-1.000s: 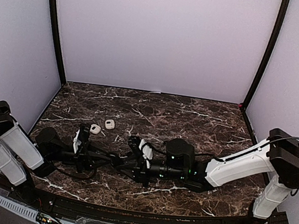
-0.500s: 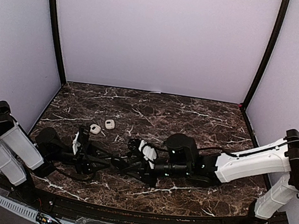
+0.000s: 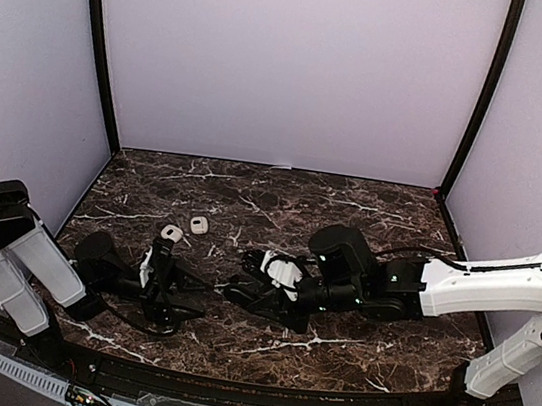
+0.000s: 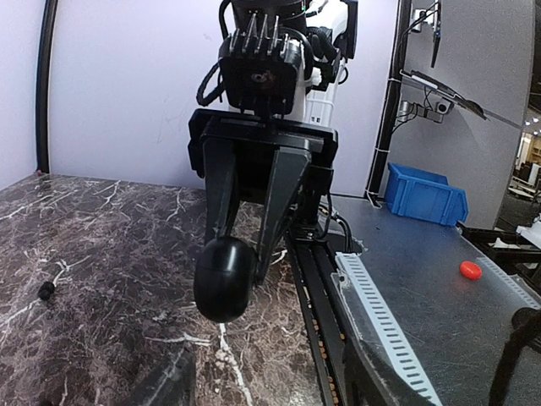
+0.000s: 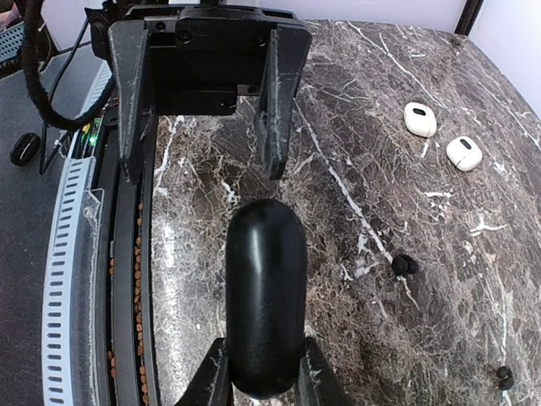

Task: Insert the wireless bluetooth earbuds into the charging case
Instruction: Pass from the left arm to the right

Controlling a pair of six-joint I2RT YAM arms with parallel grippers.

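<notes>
Lavender walls (image 3: 290, 64) are boxing in a dark marble table (image 3: 371, 212) with white veins, and I am working low over its near half.

My right gripper (image 5: 264, 372) is clamping the black charging case (image 5: 265, 288) by its rear end. The jaws are standing narrow against its sides and the rounded body is sticking straight out ahead of the fingers. My left gripper (image 5: 203, 169) is facing it nose to nose with its jaws gaping wide and gripping nothing. The tip of the case is stopping just short of those open fingertips, lined up with the far finger and not with the middle of the gap.

My right arm is reaching in from the right side, with the forearm running low and nearly level across the marble. My left arm is folding down at the left edge, its forearm lying close to the table and pointing right.

The wireless bluetooth earbuds are lying loose on the stone. One black earbud (image 5: 405, 266) is sitting near the case on its far side, apart from both pairs of jaws. A second black earbud (image 5: 504, 376) is resting further back beside my right wrist. Beyond them, two white cases (image 5: 420, 118) are lying close together toward the left of the table, well apart from either gripper.
</notes>
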